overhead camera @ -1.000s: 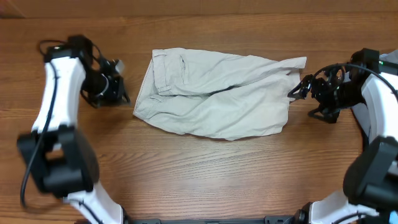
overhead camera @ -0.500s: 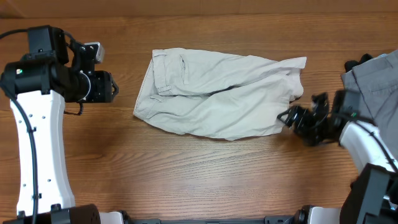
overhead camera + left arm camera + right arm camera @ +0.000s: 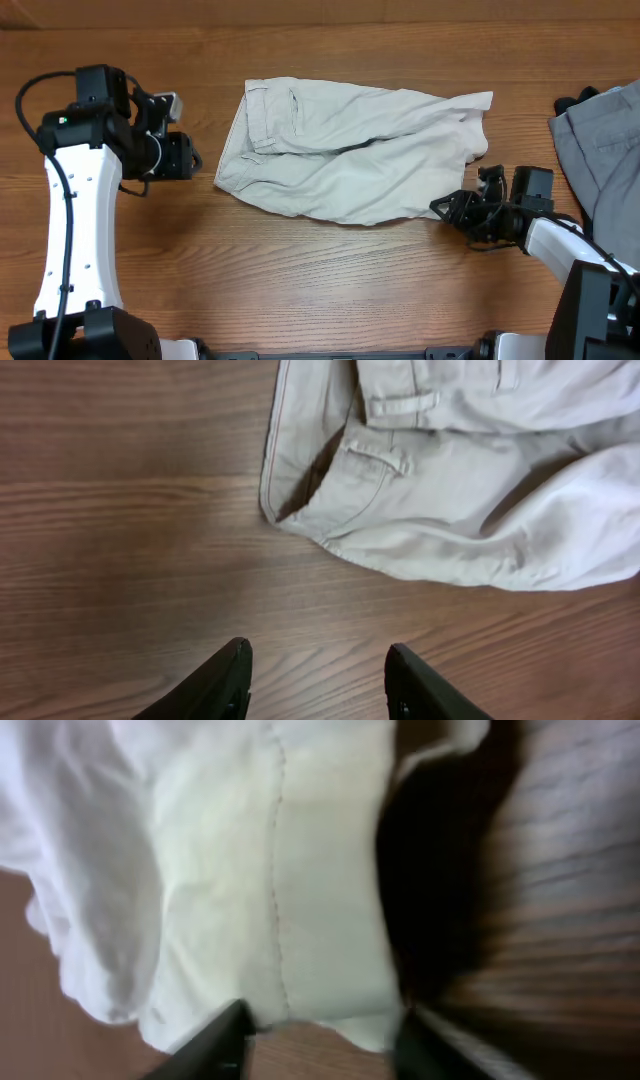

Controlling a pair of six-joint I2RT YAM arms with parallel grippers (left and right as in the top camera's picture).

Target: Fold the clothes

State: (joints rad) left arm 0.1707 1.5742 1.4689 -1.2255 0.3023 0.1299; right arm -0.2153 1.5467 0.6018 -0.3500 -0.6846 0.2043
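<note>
The clothes, a pair of cream shorts (image 3: 350, 150), lie spread across the middle of the table, waistband to the left and legs to the right. My left gripper (image 3: 196, 160) hovers just left of the waistband. In the left wrist view it (image 3: 318, 665) stands open over bare wood, with the waistband corner (image 3: 330, 490) ahead of it. My right gripper (image 3: 441, 208) sits low at the shorts' lower right hem. In the blurred right wrist view its jaws (image 3: 320, 1035) stand apart, with the hem edge (image 3: 330, 970) reaching just to the fingertips.
A grey garment (image 3: 603, 140) lies at the table's right edge, behind my right arm, with a small dark object (image 3: 568, 101) at its top corner. Bare wood surrounds the shorts on all sides.
My right gripper dropped from beside the upper right leg to the lower right hem, and its jaws narrowed. My left gripper swung back toward the waistband and opened wider.
</note>
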